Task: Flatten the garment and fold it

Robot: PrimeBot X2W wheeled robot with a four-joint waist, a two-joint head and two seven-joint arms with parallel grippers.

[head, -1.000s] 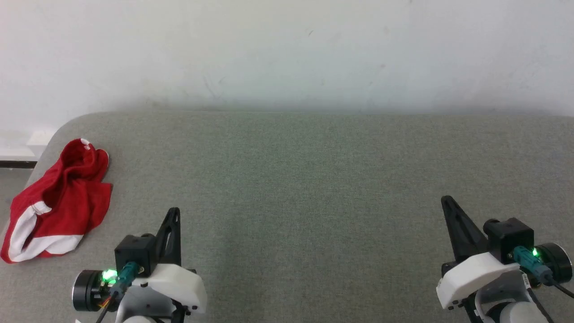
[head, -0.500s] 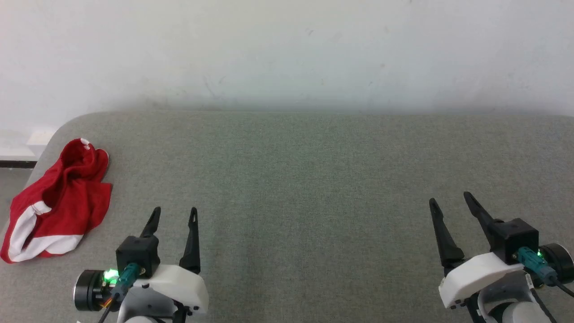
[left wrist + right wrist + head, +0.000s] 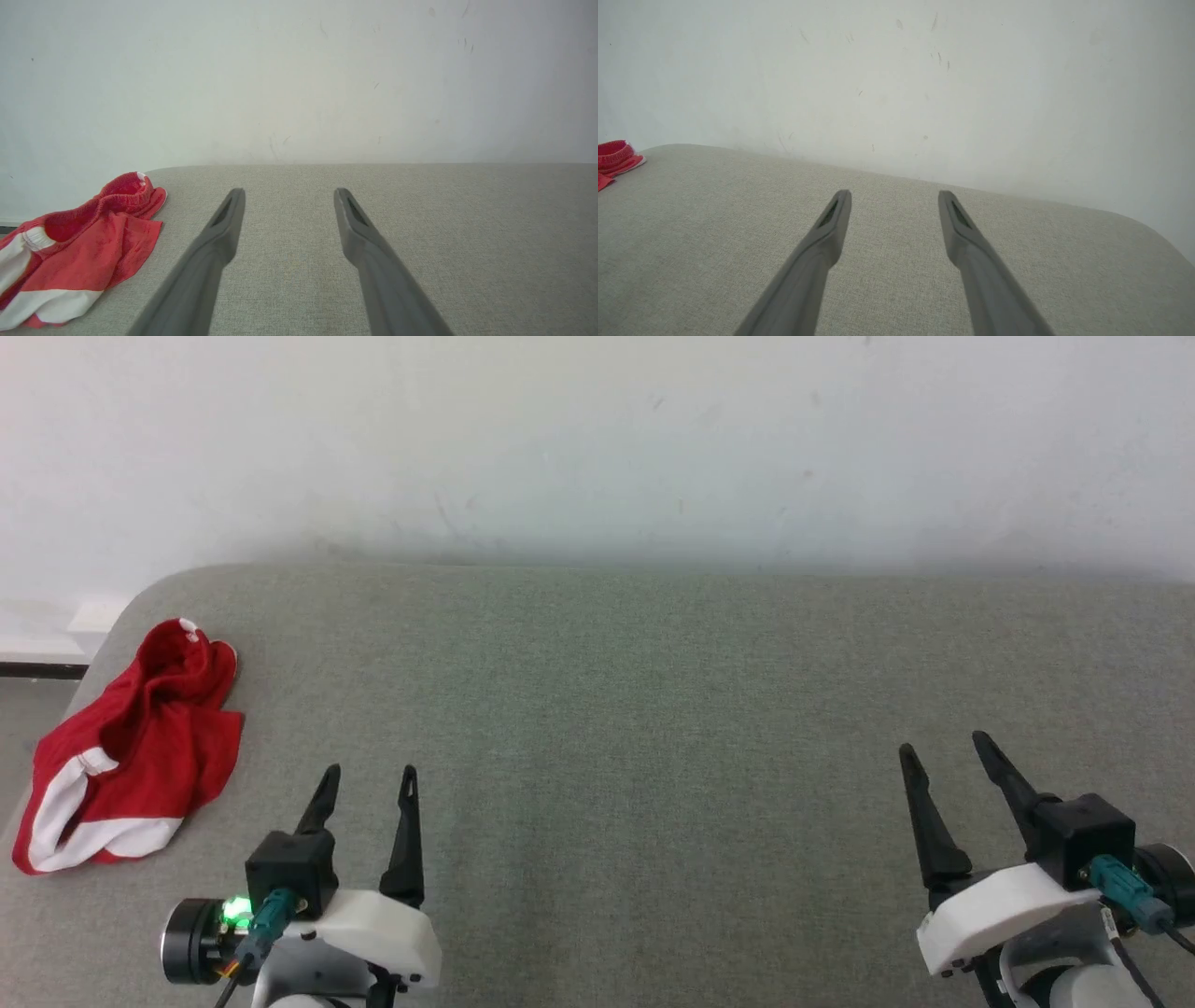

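Closest to the robot, the left gripper (image 3: pixel 371 772) sits low over the grey desk (image 3: pixel 607 709). Its jaws are open, with a wide gap between the two dark fingers, and they hold nothing. The right gripper (image 3: pixel 941 744) is far over on the other side. Its jaws are open too, and they are empty.

A bit farther out, off to the left of the left gripper, lies the garment (image 3: pixel 131 747). It is a bunched-up red heap with a white band along its near side. It rests by the left edge of the desk, near the round corner, apart from both grippers.

Behind the desk stands a pale wall (image 3: pixel 597 439) with small scuff marks.
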